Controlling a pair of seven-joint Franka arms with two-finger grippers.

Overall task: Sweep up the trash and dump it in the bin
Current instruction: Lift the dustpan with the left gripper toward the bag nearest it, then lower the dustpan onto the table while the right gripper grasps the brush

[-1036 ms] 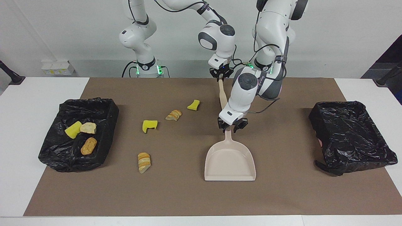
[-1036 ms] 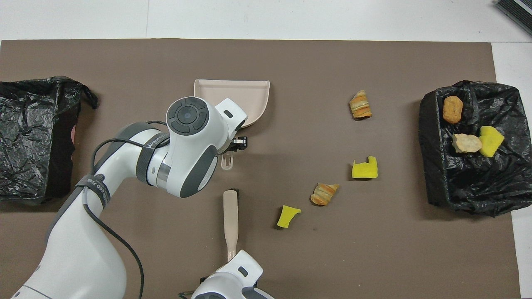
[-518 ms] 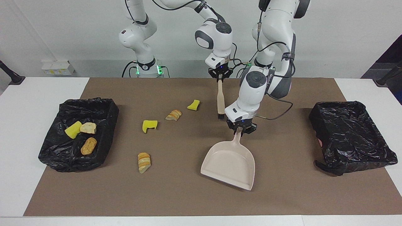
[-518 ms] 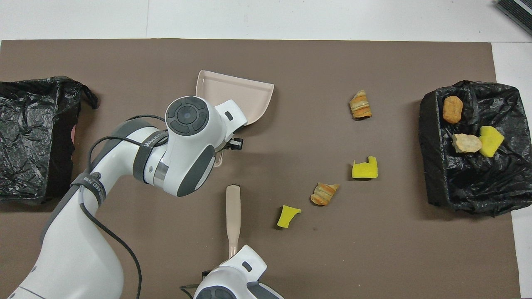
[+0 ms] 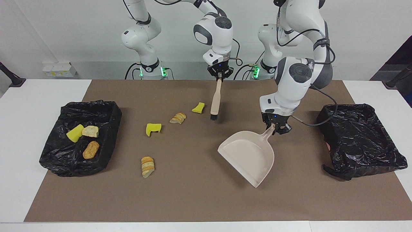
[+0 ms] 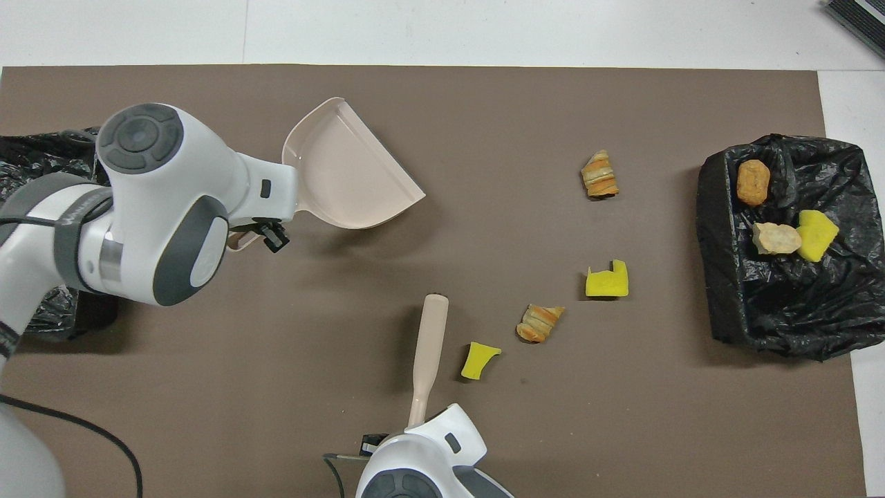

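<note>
Beige plastic dustpan (image 5: 249,156), empty, is hanging tilted off the brown-matted surface (image 5: 199,196), the left tool (image 5: 276,127) pinching its handle over the stretch between the mat's middle and the empty black-bagged bin (image 5: 360,138) at the left arm's end. Beige wooden-handled, black-bristled brush (image 5: 215,100) is dangling bristles-down from the right tool (image 5: 220,73), which is pressed shut on the handle's top, just beside the nearest yellow sponge piece (image 5: 198,107). Trash is lying in two lots: four bits loose on the mat, namely that sponge, a sliced bread chunk (image 5: 178,118), a notched yellow sponge (image 5: 153,128) and a second bread chunk (image 5: 147,166); three more are sitting in the black-bagged bin (image 5: 80,135) at the right arm's end. Risk, as a judgement: the pan is hanging well apart from the loose bits, so a sweep begun now would be scattering them across the mat. The facing view is showing both grips and the pan's lift; the overhead view (image 6: 352,173) is partly hiding both tools under the arms' housings.
</note>
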